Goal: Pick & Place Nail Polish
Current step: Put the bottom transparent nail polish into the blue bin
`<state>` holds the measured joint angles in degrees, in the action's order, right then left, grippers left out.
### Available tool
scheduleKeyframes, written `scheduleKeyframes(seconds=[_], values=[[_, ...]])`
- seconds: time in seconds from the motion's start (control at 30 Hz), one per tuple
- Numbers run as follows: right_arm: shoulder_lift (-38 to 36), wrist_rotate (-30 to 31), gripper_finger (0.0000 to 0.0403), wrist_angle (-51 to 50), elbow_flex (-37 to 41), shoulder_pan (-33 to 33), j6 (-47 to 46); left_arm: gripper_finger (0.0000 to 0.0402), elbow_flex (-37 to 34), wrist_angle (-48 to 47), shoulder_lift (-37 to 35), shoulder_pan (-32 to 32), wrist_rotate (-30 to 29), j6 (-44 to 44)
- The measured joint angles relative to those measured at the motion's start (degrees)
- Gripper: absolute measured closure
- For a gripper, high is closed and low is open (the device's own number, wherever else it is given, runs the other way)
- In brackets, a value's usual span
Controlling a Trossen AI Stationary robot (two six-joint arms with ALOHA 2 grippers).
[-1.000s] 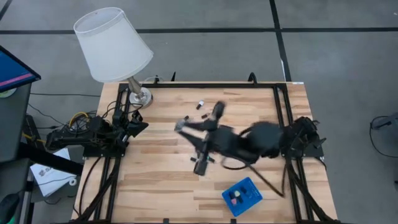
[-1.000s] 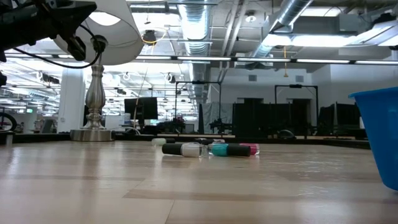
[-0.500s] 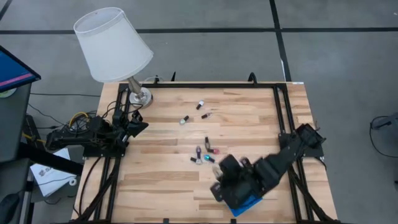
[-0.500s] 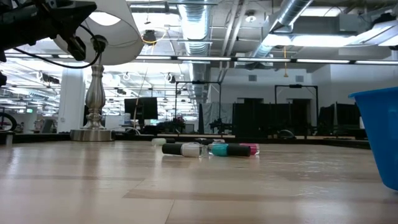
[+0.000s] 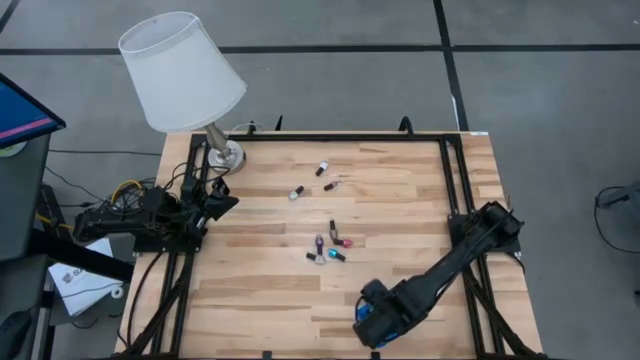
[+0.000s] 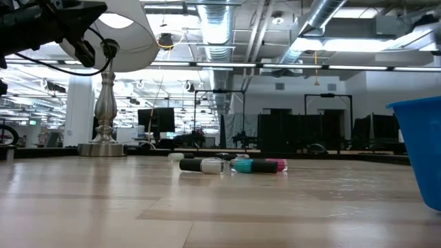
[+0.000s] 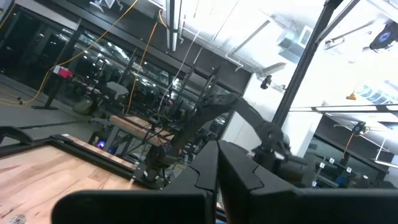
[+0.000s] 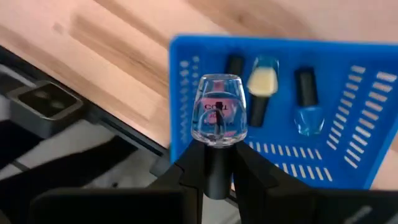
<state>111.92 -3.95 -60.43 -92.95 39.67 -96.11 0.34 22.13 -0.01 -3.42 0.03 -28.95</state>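
Note:
My right gripper (image 5: 378, 312) hangs over the blue tray (image 5: 386, 340) near the table's front right, shut on a clear pinkish nail polish bottle (image 8: 217, 112). Three bottles lie in the tray (image 8: 348, 87): a dark-capped one (image 8: 235, 65), a cream one (image 8: 263, 82) and a blue one (image 8: 306, 117). Several more bottles lie on their sides mid-table (image 5: 326, 246), and three lie farther back (image 5: 322, 168). In the low view they show as a row (image 6: 231, 165). My left gripper (image 5: 228, 200) waits shut at the table's left edge, holding nothing (image 7: 217, 158). My right gripper pinches the bottle's dark cap (image 8: 214, 167) between its two fingers. The fingers come from above and point down, in line with the bottle. The glass body hangs below the fingertips, cap up, over the tray's edge and seemingly clear of it.
A lamp with a white shade (image 5: 182, 70) stands on its metal foot (image 5: 225, 155) at the table's far left corner. The tray's blue wall (image 6: 420, 151) fills the low view's right edge. Black frame rails (image 5: 455, 190) run along the table's sides.
My right gripper has swung from over the middle of the table toward the near right, come down over the blue tray and tipped to point downward, rolling as it went. It stays shut on the bottle. The bottles lying on the table have kept still.

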Motion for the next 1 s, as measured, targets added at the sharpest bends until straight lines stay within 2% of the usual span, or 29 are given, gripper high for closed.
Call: scheduleKeyframes(seconds=[0.23, 0.5, 0.77, 1.0], values=[[0.0, -7.7, 0.0358, 2.0, 5.2, 0.1, 0.5, 0.0401, 0.0, 0.0, 0.0, 0.0, 0.0, 0.0], [0.0, -9.7, 0.0356, 1.9, 7.4, -0.1, 2.1, 0.0401, 0.0, 0.0, 0.0, 0.0, 0.0, 0.0], [0.0, -9.7, 0.0325, 2.4, 7.7, -0.1, 2.2, 0.0401, 0.0, 0.0, 0.0, 0.0, 0.0, 0.0], [-0.1, -10.3, 0.0266, 2.5, 7.7, -0.4, 3.1, 0.0401, 0.0, 0.0, 0.0, 0.0, 0.0, 0.0]])
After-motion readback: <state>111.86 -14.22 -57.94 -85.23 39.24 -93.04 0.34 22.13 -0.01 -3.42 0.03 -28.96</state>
